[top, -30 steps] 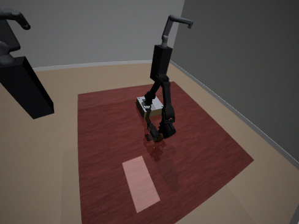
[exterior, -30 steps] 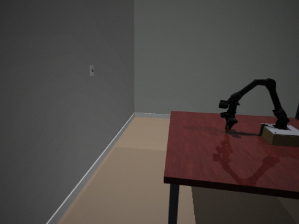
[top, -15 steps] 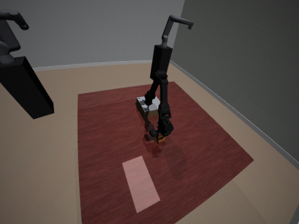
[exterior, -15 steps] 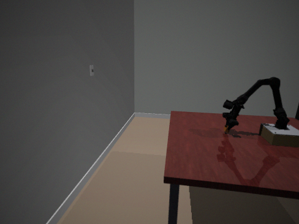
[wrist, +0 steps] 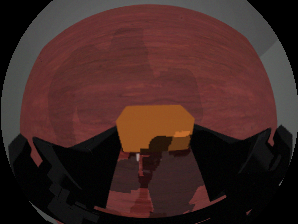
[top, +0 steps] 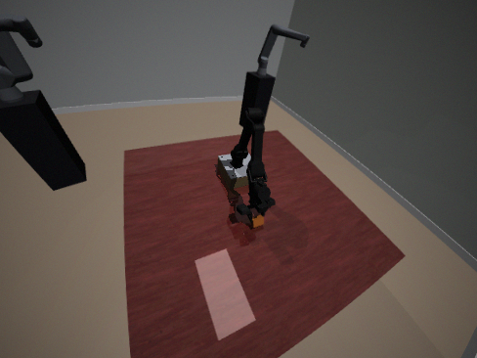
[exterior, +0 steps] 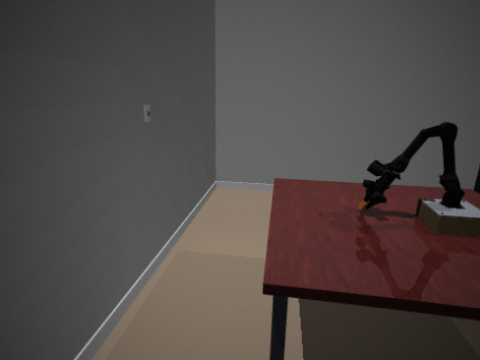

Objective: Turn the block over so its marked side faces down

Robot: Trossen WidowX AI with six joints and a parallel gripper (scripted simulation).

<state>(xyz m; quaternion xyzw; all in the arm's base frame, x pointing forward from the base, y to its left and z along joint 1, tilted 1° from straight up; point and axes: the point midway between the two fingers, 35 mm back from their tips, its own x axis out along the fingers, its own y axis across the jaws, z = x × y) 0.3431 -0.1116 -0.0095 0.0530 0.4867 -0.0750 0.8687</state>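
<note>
The hand (top: 253, 215) is clenched on the orange block (top: 258, 221), which sits between its fingers at the tips. In the exterior view the hand (exterior: 370, 201) is tilted forward and the block (exterior: 363, 205) hangs just above the red tabletop (exterior: 320, 256), near its middle and out in front of the arm's base (top: 234, 172). The wrist view shows the block (wrist: 154, 125) straight ahead; no mark is visible on its exposed face, so I cannot tell which way the marked side points. The turn probably hinges on rolling the wrist before lowering.
</note>
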